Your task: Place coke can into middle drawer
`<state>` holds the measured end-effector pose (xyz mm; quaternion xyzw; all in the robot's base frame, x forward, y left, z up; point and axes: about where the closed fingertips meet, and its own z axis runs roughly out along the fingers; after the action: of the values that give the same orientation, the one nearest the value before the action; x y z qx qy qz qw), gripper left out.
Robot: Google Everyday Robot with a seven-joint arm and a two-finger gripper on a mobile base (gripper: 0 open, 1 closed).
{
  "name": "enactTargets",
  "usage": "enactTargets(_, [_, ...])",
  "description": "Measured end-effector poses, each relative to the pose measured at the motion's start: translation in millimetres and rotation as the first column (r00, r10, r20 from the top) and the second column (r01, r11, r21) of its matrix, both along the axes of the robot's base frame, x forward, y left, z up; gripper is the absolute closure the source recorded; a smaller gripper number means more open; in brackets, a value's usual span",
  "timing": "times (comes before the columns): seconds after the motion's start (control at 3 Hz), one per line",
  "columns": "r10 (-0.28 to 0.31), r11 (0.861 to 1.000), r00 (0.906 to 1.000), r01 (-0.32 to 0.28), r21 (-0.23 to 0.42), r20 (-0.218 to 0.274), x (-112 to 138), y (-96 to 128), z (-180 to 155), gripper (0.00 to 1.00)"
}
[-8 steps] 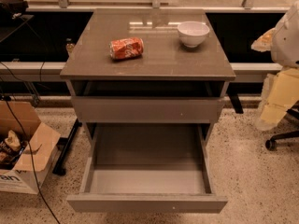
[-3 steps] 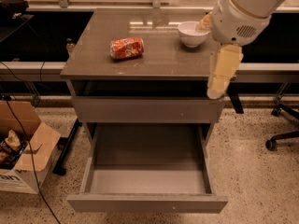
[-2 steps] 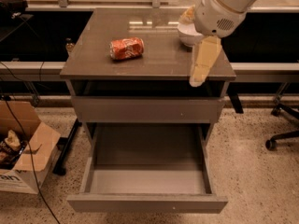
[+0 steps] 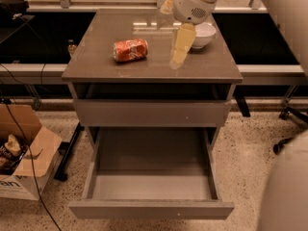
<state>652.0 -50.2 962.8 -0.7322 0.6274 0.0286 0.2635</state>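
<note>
The coke can [image 4: 130, 50], red-orange with white lettering, lies on its side on the grey cabinet top [image 4: 96, 66], left of centre. My gripper [image 4: 179, 52] hangs pale yellow from the white wrist above the top, to the right of the can and apart from it, holding nothing. The middle drawer [image 4: 151, 209] is pulled out wide below the closed grey front [image 4: 151, 112]. Its smooth grey tray holds nothing.
A white bowl [image 4: 204, 34] stands at the back right of the top, just behind the gripper. An open cardboard box [image 4: 21, 165] and cables lie on the floor at the left. A chair base [image 4: 288, 113] is at the right. My arm's body [image 4: 284, 186] fills the right edge.
My arm has swung in from the right and moved left over the cabinet top, closer to the can. The can, bowl and drawer have not moved.
</note>
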Motion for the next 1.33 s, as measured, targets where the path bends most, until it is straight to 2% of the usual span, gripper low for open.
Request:
enactTargets(0.33, [0.023, 1.000, 0.9991, -0.023, 0.003, -0.034, 55, 33, -22, 0.00])
enactTargets(0.67, [0.020, 1.000, 0.9995, -0.020, 0.009, -0.025, 60, 34, -20, 0.00])
enactTargets(1.33, [-0.012, 0.998, 0.9999, 0.012, 0.059, 0.005, 90, 69, -44, 0.00])
